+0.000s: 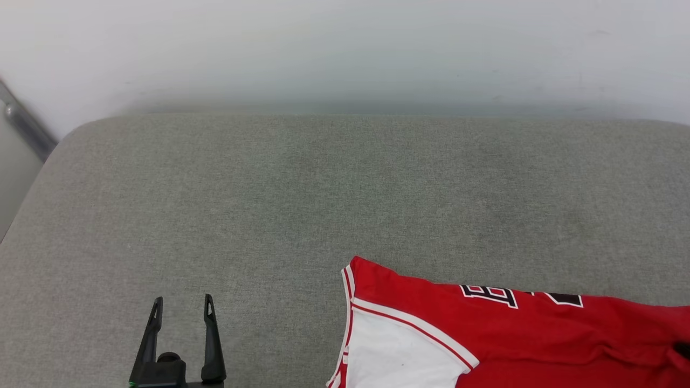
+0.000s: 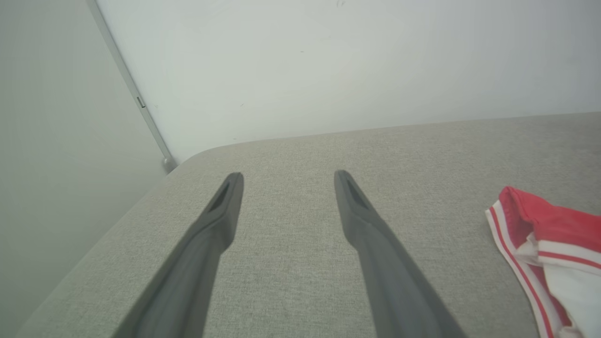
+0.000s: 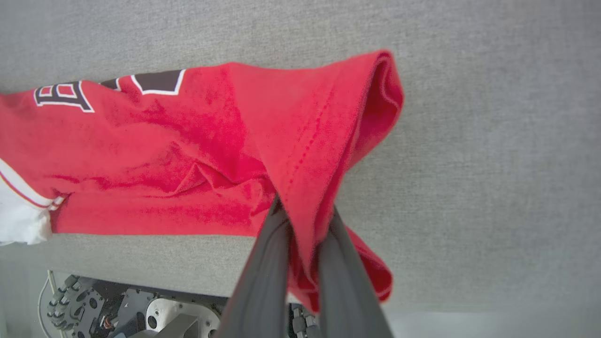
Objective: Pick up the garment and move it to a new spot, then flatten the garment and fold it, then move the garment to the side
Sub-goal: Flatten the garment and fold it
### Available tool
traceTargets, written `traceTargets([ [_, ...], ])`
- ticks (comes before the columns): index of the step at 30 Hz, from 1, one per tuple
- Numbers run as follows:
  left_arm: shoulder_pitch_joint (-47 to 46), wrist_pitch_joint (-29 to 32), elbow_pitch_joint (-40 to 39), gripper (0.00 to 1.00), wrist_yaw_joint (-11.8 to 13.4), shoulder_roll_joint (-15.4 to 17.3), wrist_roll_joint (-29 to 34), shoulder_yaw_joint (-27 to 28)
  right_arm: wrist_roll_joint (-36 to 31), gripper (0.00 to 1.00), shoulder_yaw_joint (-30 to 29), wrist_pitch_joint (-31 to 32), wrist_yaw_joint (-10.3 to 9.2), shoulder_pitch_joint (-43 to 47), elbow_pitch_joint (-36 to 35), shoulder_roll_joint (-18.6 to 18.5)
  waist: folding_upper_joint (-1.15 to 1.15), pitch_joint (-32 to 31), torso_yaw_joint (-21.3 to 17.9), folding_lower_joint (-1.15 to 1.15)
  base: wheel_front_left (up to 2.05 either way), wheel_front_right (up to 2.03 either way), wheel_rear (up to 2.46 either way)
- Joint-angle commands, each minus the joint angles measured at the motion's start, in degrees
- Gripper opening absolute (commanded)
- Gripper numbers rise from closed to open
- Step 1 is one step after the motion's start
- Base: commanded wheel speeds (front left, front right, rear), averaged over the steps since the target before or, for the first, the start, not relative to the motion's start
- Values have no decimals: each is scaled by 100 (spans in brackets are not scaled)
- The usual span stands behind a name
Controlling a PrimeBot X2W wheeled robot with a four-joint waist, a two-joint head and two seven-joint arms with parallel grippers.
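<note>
The garment (image 1: 517, 334) is a red jersey T-shirt with a white sleeve and black-and-white lettering, lying at the lower right of the grey cushion. My right gripper (image 3: 304, 206) is shut on a lifted fold of the garment (image 3: 197, 155) near its hem, the red cloth pinched between the two dark fingers. My left gripper (image 1: 182, 304) stands open over bare cushion at the lower left, well left of the shirt. In the left wrist view the left gripper (image 2: 286, 176) holds nothing, and the striped sleeve trim of the garment (image 2: 540, 230) lies to its right.
The grey fabric cushion (image 1: 269, 205) spreads wide, with a white wall (image 1: 345, 48) behind it and a rounded corner at the far left. A grey rail (image 1: 24, 126) runs down the wall at left. The robot's base (image 3: 141, 314) shows below the cushion's front edge.
</note>
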Motion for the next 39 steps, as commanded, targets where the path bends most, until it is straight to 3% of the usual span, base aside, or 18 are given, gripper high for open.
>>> traceTargets([
  [1, 44, -25, 0, 100, -24, -7, 23, 39, 50, 0, 44, 84, -2, 73, -137, 20, 0, -8, -8, 0, 0, 0, 0],
  [12, -5, -25, 32, 100, -249, -174, 63, 224, 29, 0, 608, 990, -2, 23, -2267, 551, 0, 52, -37, 0, 0, 0, 0],
  [20, -194, -25, 78, 100, -395, -252, 78, 313, -415, 0, 1568, 1323, -2, -732, -2803, 1037, 0, 217, 38, 0, 0, 0, 0],
  [23, -268, -26, 97, 100, -444, -281, 94, 334, -594, 0, 2119, 1309, -3, -1186, -2718, 1212, 0, 283, 81, 0, 0, 0, 0],
  [27, -481, -25, 128, 100, -563, -349, 116, 351, -869, 0, 3698, 1078, -3, -2606, -1851, 1828, 0, 541, 241, 0, 0, 0, 0],
  [39, -677, -25, 214, 100, -659, -465, 115, 388, -931, 0, 5224, 530, -2, -3533, -213, 2394, 0, 792, 389, 0, 0, 0, 0],
])
